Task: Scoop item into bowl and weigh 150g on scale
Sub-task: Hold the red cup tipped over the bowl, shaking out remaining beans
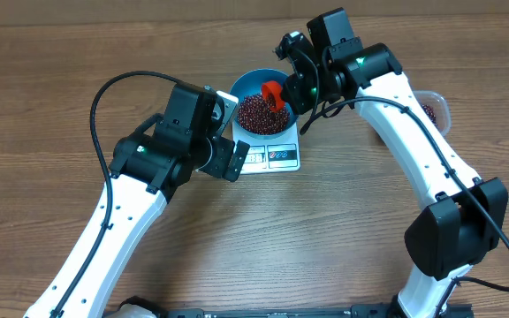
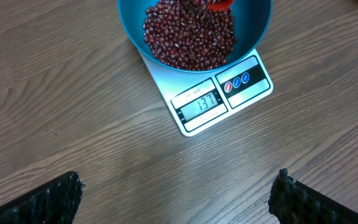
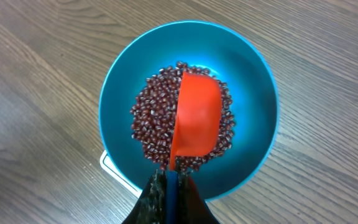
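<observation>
Over the far middle of the table, the right gripper (image 3: pixel 169 186) is closed tight on the thin handle of an orange-red scoop (image 3: pixel 197 115), its fingers pinching the handle just behind the scoop's head. The head reaches out over the middle of the blue bowl (image 3: pixel 253 74) and lies low above the beans (image 3: pixel 148 118); whether it touches them cannot be told. The beans form a loose dark red-brown heap covering the bowl's bottom, with bare blue wall showing all round. The bowl stands on the white scale (image 2: pixel 241 93), covering its far part and leaving the front strip clear, where the display (image 2: pixel 199 104) appears to read 137 beside three small round buttons (image 2: pixel 236 82), one red and two blue. Nearer the table's front edge, the left gripper (image 2: pixel 178 183) hangs at the scale's left edge with its jaws spread fully and nothing between them, one dark finger partly over the scale. Toward the table's right far corner, a clear tub (image 1: pixel 436 106) shows partly behind the right arm.
</observation>
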Robot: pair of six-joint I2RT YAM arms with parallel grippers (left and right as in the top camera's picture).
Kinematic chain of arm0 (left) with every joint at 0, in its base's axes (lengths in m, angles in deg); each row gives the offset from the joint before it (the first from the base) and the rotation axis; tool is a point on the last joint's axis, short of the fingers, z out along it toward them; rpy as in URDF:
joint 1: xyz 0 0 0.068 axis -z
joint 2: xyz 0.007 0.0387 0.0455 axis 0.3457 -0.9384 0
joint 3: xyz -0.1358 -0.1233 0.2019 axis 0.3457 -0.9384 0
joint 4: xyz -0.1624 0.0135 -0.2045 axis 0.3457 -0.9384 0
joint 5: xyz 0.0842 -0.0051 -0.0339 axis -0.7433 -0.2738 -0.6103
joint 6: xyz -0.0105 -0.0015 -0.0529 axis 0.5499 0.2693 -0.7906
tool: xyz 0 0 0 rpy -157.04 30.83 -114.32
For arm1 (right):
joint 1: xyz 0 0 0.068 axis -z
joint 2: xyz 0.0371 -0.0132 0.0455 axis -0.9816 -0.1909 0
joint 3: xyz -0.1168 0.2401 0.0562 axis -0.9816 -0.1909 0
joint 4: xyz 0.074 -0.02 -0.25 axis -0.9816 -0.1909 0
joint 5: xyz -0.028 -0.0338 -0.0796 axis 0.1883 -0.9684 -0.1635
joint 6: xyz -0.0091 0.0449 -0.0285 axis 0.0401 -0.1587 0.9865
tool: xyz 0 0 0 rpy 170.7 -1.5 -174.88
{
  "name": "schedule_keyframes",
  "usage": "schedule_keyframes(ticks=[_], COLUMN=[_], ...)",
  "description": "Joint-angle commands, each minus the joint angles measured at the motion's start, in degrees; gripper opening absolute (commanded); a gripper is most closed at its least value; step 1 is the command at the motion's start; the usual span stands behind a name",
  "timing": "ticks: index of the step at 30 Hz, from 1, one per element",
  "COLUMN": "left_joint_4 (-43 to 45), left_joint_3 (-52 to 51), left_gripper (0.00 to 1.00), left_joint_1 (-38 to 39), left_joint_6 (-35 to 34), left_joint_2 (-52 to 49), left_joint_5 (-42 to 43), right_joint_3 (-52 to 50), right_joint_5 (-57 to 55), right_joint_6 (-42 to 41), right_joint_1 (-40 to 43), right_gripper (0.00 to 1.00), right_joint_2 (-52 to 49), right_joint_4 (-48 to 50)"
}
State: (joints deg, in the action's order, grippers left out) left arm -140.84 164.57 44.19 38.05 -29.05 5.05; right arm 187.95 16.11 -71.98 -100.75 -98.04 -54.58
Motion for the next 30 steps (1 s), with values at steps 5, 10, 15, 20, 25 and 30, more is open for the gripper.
schedule_keyframes(ticks=[5, 10, 15, 20, 25, 30], left_joint_4=[0.1, 0.1, 0.1, 0.1, 0.1, 0.1], left_joint_3=[0.8, 0.8, 0.8, 0.8, 0.8, 0.8], left_gripper=[0.99, 1.00, 1.00, 0.99, 1.00, 0.99], left_joint_1=[0.0, 0.0, 0.0, 0.0, 0.0, 0.0], left_joint_6=[1.1, 1.1, 1.1, 1.1, 1.1, 1.1], left_joint_2=[-0.5, -0.5, -0.5, -0.5, -0.5, -0.5], left_joint_5=[-0.2, -0.2, -0.2, -0.2, -0.2, -0.2], right_joint_3=[2.1, 2.1, 2.1, 2.1, 2.1, 2.1], right_joint_5=[-1.2, -1.1, -1.1, -1.0, -1.0, -1.0], right_joint_6=[-1.2, -1.3, -1.3, -1.3, -1.3, -1.3], right_joint_1=[0.1, 0.1, 0.1, 0.1, 0.1, 0.1], right_gripper=[0.03, 0.04, 0.04, 0.04, 0.04, 0.04], right_joint_2=[2.3, 2.3, 2.3, 2.3, 2.3, 2.3], right_joint_4=[0.4, 0.4, 0.4, 0.4, 0.4, 0.4])
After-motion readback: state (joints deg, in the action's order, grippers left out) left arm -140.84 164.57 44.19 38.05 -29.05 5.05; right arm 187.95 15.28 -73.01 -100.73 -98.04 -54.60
